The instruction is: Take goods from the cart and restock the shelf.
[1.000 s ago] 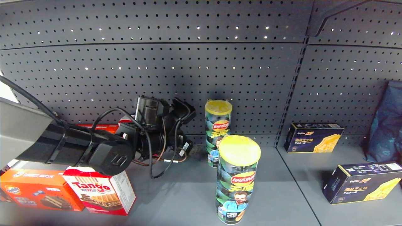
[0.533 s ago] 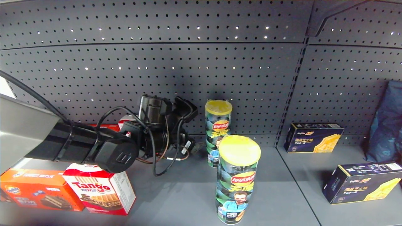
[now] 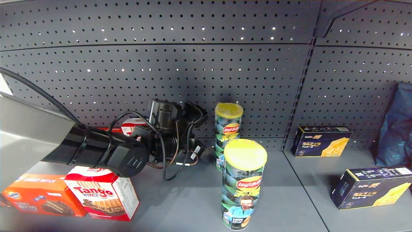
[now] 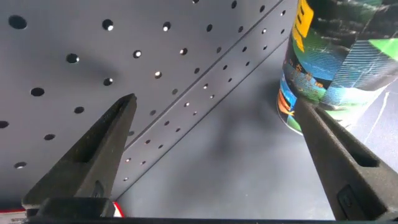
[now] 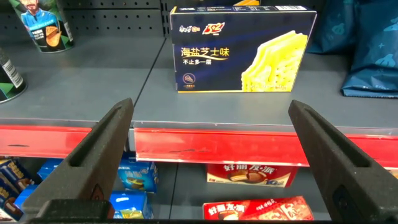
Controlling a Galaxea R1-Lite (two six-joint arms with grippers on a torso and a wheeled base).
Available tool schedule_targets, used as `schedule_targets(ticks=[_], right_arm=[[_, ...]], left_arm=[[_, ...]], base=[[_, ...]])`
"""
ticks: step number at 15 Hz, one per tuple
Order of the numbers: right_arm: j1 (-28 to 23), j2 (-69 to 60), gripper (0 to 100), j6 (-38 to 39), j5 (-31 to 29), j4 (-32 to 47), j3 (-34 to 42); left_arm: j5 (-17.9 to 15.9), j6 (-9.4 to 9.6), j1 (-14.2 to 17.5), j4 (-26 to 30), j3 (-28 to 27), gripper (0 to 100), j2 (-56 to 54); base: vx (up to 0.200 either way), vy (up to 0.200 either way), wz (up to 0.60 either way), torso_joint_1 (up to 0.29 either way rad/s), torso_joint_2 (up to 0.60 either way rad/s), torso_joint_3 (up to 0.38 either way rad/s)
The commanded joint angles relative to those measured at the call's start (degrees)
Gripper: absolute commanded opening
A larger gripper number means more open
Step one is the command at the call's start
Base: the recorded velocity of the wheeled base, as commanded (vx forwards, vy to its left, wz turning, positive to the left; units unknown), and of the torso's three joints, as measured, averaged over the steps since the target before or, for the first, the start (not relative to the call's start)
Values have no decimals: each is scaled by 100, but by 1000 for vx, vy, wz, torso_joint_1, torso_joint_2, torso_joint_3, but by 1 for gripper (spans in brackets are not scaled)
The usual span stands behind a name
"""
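Two tall chip cans with yellow lids stand on the grey shelf [image 3: 193, 199]: one at the back [image 3: 228, 129], one in front [image 3: 244, 183]. My left gripper [image 3: 203, 150] lies low at the back of the shelf, just left of the rear can. In the left wrist view this gripper [image 4: 216, 106] is open, and one finger [image 4: 336, 155] lies against the base of the rear can [image 4: 329, 56]. My right gripper [image 5: 211, 107] is open and holds nothing, in front of the shelf edge, facing a dark blue cracker box [image 5: 239, 50].
A red-and-white wafer box [image 3: 103, 196] and an orange cake box [image 3: 38, 198] sit front left under my left arm. Two dark blue boxes [image 3: 320, 141] [image 3: 373, 187] and a blue bag [image 3: 396, 129] are at the right. A pegboard wall [image 3: 193, 71] backs the shelf. More boxes [image 5: 249, 174] lie below the red rail [image 5: 217, 146].
My left arm has slid to the right along the back of the shelf, and the rear can has shifted slightly right with it. The front can and boxes stayed put.
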Motion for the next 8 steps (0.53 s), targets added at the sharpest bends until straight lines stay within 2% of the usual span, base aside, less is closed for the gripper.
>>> schedule_targets(ticks=[1, 6, 8], right_arm=[[-2, 7, 100, 0, -5, -1, 0], [6, 7, 100, 0, 3, -1, 0], [-2, 7, 100, 0, 3, -1, 0]], left_arm=[[-2, -1, -12, -9, -8, 100, 8], [-2, 34, 93, 149, -52, 100, -827], [7, 8, 155, 597, 159, 100, -1706]], base=[[0, 0, 0, 0, 0, 0], [0, 0, 0, 0, 0, 0], [0, 0, 0, 0, 0, 0]])
